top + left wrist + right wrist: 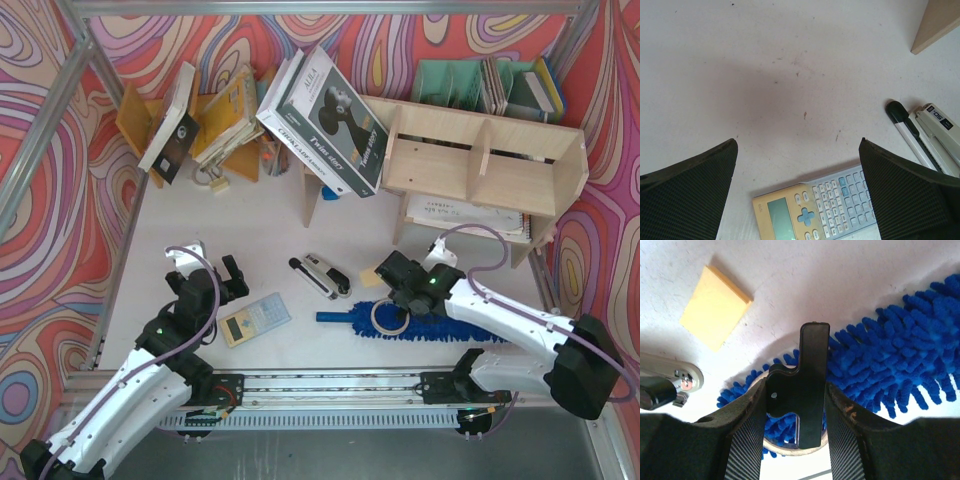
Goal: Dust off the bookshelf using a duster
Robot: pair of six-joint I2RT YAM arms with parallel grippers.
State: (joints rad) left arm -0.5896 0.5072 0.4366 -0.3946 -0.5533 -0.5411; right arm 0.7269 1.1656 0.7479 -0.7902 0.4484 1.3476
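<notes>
Bright-blue, the duster (pixel 440 328) lies flat on the white table (pixel 250 220) near the front edge. Its fluffy length runs right and its darker handle points left, well short of the bookshelf (pixel 440 165) at the far right. The right gripper (pixel 398 305) sits over its middle, where a tape roll (pixel 388 318) rests against the fluff. In the wrist view its fingers (pixel 747 440) are drawn in against a black piece (pixel 810 385); what that piece is, I cannot tell. A yellow pad (pixel 715 307) lies just beyond. The left gripper (pixel 222 272) hangs spread wide with nothing between its fingers, above the calculator (pixel 255 320)'s far edge and left of the stapler (pixel 320 275). Bare tabletop stretches from there to the shelf's left upright.
</notes>
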